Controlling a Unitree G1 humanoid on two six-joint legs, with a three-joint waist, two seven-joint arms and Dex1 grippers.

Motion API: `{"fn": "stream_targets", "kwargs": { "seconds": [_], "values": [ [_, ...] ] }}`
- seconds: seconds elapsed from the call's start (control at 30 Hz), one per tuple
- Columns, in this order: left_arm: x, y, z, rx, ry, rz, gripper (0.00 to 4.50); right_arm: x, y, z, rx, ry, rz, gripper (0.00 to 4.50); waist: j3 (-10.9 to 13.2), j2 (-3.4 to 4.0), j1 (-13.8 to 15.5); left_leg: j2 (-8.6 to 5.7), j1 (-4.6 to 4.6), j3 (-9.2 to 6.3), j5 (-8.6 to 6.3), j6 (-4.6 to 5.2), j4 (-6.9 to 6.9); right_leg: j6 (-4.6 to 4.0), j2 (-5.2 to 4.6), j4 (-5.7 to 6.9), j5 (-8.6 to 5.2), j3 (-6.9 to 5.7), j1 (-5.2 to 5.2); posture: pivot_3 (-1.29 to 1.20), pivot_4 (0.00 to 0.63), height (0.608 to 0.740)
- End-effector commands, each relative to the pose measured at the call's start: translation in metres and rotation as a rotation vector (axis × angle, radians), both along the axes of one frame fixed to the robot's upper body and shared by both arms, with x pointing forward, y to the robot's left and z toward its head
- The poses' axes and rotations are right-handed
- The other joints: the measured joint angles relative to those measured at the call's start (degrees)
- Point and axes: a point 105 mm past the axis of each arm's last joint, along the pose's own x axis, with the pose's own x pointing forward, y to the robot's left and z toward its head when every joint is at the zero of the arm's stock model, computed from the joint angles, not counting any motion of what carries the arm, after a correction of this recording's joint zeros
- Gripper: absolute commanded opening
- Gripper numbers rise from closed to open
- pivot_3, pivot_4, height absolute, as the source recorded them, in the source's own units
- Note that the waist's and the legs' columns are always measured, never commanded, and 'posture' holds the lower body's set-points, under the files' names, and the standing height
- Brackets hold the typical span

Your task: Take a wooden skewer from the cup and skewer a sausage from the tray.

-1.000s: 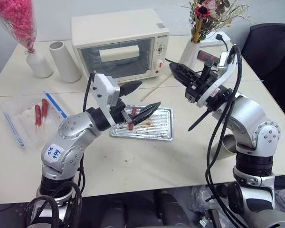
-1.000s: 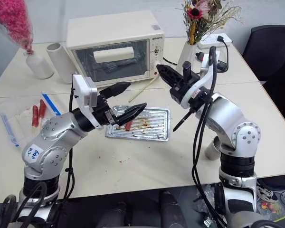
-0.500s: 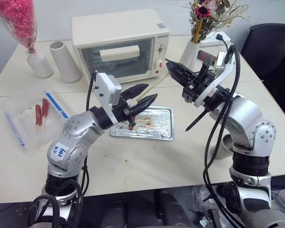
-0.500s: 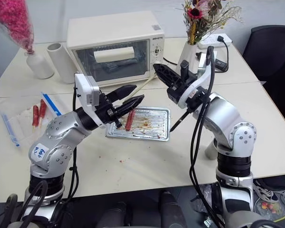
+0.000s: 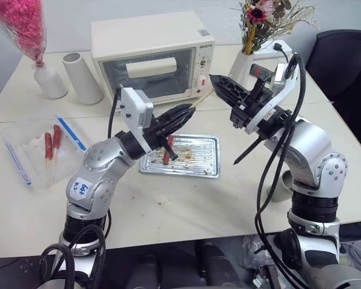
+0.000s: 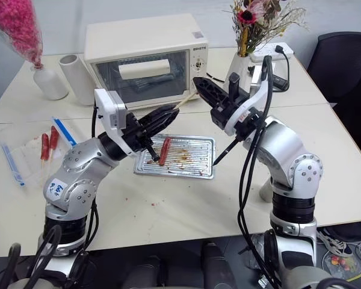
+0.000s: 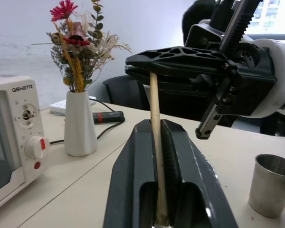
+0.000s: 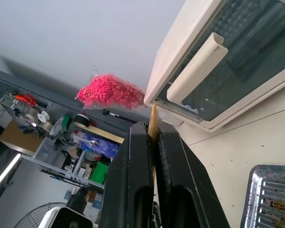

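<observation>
Both pincers are clamped on the skewer [image 7: 154, 142]: the left gripper [image 5: 183, 112] holds one end, the right gripper [image 5: 224, 84] the other, and the pale stick spans the gap between their tips, above the table [image 5: 186, 205]. Left wrist view shows the stick lying between the left fingers [image 7: 133, 190] and running up into the shut right fingers [image 7: 180, 57]. Below the left gripper lies the sausage [image 6: 164, 150], dark red, on the left part of the tray [image 5: 204, 162], which lies mid-table in front of the toaster oven [image 5: 150, 54]. Near the table's right edge, beside the right arm, stands the cup [image 7: 270, 183]. A clear container [image 5: 30, 150] with more sausages sits toward the left edge.
</observation>
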Motion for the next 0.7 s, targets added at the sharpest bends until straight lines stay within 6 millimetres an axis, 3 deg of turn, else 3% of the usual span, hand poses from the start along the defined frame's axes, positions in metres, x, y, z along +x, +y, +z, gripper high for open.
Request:
{"fn": "stream_targets", "kwargs": {
  "seconds": [0.03,0.2,0.33,0.53,0.63,0.7],
  "values": [
    [-0.004,0.0,0.011,-0.016,-0.05,0.0,0.01,-0.012,-0.001,0.02,0.042,-0.076,0.015,0.0,0.0,0.0,0.0,0.0,0.0,0.0,0.0,0.0,0.0,0.0,0.0,0.0,0.0,0.0,0.0,0.0,0.15,0.74],
    [-0.003,0.001,0.009,0.0,-0.044,0.007,0.01,-0.013,-0.001,0.022,0.049,-0.089,0.019,0.0,0.0,0.0,0.0,0.0,0.0,0.0,0.0,0.0,0.0,0.0,0.0,0.0,0.0,-0.01,0.0,0.0,0.15,0.74],
    [-0.002,0.005,0.009,0.01,-0.048,0.025,0.0,-0.015,0.0,0.023,0.054,-0.099,0.031,1.09,0.0,0.0,0.0,0.0,0.0,0.0,0.0,0.0,0.0,0.0,-0.01,0.0,0.0,-0.01,0.0,0.0,0.15,0.74],
    [-0.001,0.032,0.013,0.051,-0.065,0.113,0.0,-0.014,-0.003,0.031,-0.037,-0.157,0.039,3.06,0.0,0.0,-0.1,0.01,0.01,-0.01,0.0,0.0,0.0,0.0,-0.02,0.02,0.0,-0.02,0.0,0.0,0.15,0.74],
    [-0.004,0.055,0.018,0.09,-0.076,0.18,0.0,-0.007,0.004,0.028,-0.219,-0.212,0.014,3.99,0.0,0.01,-0.4,0.01,0.01,-0.01,0.0,0.0,0.0,-0.01,-0.06,0.01,0.0,-0.02,0.0,0.0,0.15,0.74],
    [-0.012,0.079,0.022,0.121,-0.063,0.227,0.0,-0.002,0.019,0.017,-0.433,-0.279,0.005,3.99,0.0,0.01,-1.1,0.04,-0.01,-0.01,0.0,0.0,-0.01,-0.01,-0.1,-0.01,0.0,-0.01,-0.02,0.0,0.15,0.74]
  ]
}}
